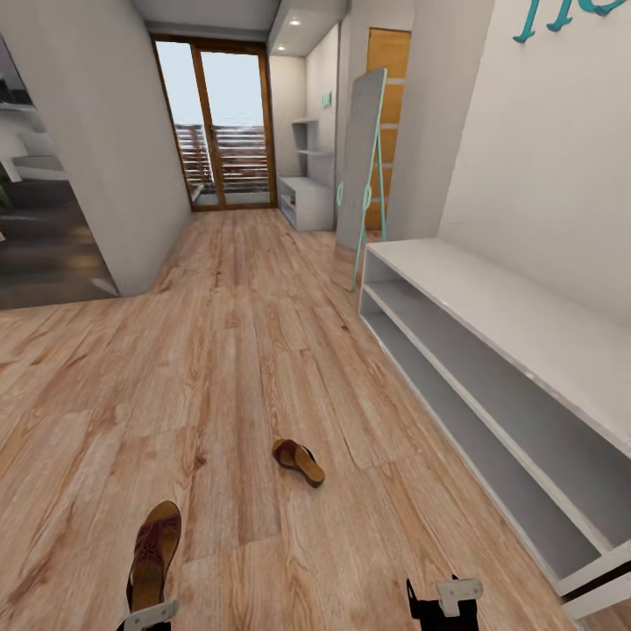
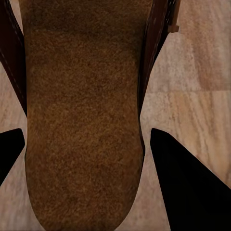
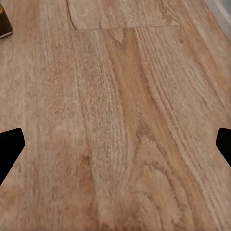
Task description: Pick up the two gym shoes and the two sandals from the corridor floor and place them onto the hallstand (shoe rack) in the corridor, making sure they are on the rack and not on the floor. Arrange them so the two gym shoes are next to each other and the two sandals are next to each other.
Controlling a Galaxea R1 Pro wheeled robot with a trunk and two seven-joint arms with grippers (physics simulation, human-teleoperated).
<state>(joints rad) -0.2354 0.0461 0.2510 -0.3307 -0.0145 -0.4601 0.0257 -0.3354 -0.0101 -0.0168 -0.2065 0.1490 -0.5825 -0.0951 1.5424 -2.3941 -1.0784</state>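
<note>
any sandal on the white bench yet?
No: in the head view one sandal lies on the corridor floor, the other is held in the left gripper, and the white bench has nothing on its top or visible shelves.

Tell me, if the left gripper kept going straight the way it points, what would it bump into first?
Most likely the corridor floor: the left gripper looks straight down past the tan footbed of the brown leather sandal it holds, one dark finger either side. How near is unclear.

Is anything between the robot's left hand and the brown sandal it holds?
Nothing visible. The left gripper holds the near sandal, its fingers closed on either side, with bare corridor floor around it.
</note>
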